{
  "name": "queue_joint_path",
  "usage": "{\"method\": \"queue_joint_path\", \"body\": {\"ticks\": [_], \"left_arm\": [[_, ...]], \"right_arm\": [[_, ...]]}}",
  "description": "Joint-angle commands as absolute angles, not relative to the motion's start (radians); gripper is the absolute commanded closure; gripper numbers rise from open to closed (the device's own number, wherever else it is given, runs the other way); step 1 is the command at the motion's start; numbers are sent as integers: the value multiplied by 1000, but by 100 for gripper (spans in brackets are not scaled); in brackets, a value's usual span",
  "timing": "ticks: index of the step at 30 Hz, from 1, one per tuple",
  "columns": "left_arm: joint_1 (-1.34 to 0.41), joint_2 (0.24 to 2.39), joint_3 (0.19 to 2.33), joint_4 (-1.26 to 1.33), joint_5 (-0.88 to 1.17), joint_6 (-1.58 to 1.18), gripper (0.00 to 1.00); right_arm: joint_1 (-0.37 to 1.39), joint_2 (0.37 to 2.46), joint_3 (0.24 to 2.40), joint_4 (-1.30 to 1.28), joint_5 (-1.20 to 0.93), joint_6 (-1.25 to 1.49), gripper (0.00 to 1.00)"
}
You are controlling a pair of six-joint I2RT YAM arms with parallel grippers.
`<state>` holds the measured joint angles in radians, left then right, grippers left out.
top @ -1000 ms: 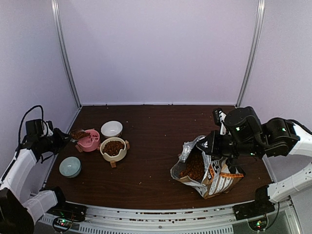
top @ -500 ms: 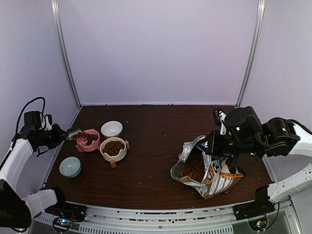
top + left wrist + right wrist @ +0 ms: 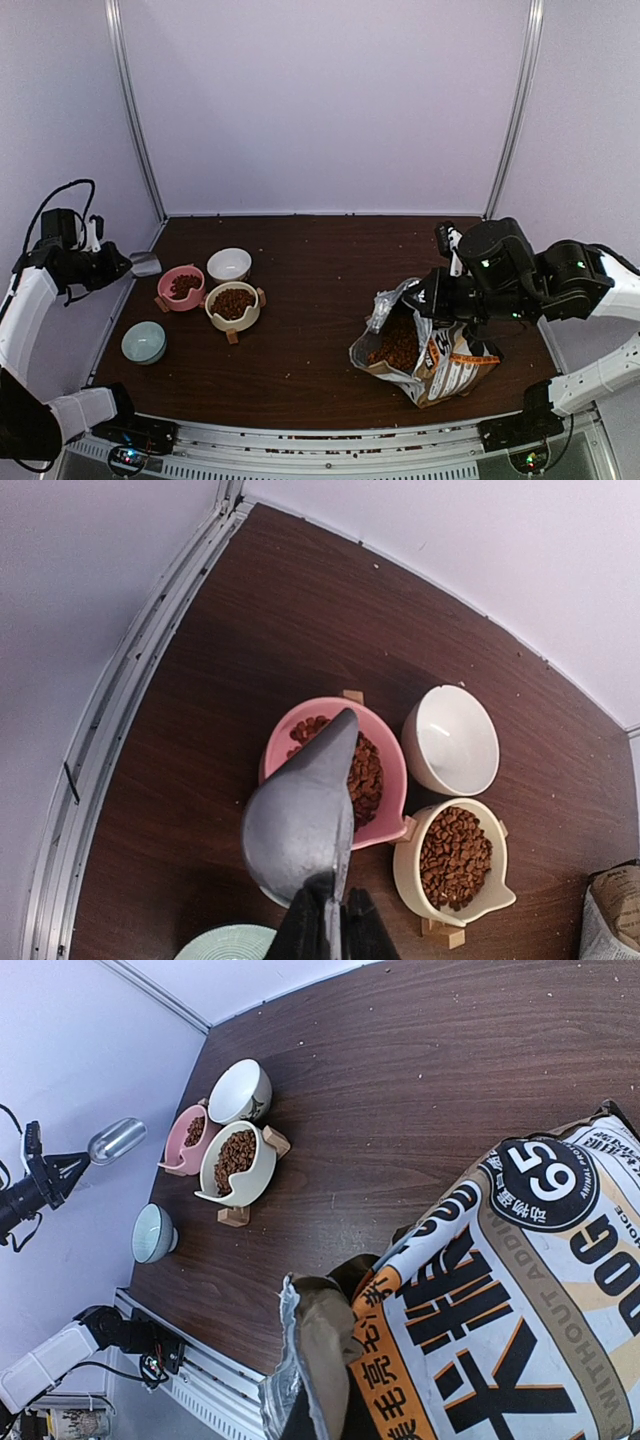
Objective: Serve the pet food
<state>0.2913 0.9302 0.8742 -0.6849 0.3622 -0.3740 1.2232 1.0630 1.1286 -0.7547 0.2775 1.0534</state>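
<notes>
Standing on the dark table [image 3: 320,250] at about 4 o'clock in the overhead view, the big paper bag [image 3: 432,362] is propped with its mouth gaping. The right gripper [image 3: 420,292] has its fingers pinched together on the bag's upper rim, which I take to be there to hold the opening steady for scooping. Inside lies a heap of pet food [image 3: 398,345]. Over at 9 o'clock sits the bowl cluster. The cream bowl [image 3: 455,852] is well filled with kibble. At its 10 o'clock the pink bowl [image 3: 385,780] holds a thinner layer, and at its 12 o'clock the white bowl [image 3: 452,738] is bare. The pale green bowl [image 3: 143,342] at 8 o'clock looks empty too. The left gripper [image 3: 325,928] is clamped tight on the handle of the metal scoop [image 3: 300,815]. It hangs off the pink bowl's 10 o'clock side with no pellets showing on it, so it seems ready for a refill.
</notes>
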Motion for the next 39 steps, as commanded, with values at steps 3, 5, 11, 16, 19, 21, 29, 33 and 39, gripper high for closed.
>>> {"method": "queue_joint_path", "body": {"ticks": [3,5,11,16,19,21,29,33,39], "left_arm": [[297,943,920,-718,352,-284,100],[281,938,937,-726,395,-280,100],[-14,916,1048,-745,389,-327,100],[-276,873,1049,-659,418,-460,100],[-459,846,1029,-616,408,-503,100],[-590,844,1019,-612,415,-518,100],[-919,831,941,-416,405,-641,100],[-1057,908,941,-335,333,-655,100],[-1169,1117,972,-246,207,-669,100]], "right_arm": [[1207,1069,1173,-783,339,1037,100],[1208,1075,1173,-778,336,1031,100],[1207,1086,1163,-739,310,1016,100],[1207,1115,1164,-722,296,1009,100],[1208,1136,1169,-707,281,1011,100],[1208,1146,1166,-687,270,1010,100],[1209,1181,1168,-656,242,997,100],[1210,1209,1179,-639,220,994,100],[1216,1195,1167,-638,220,1000,100]]}}
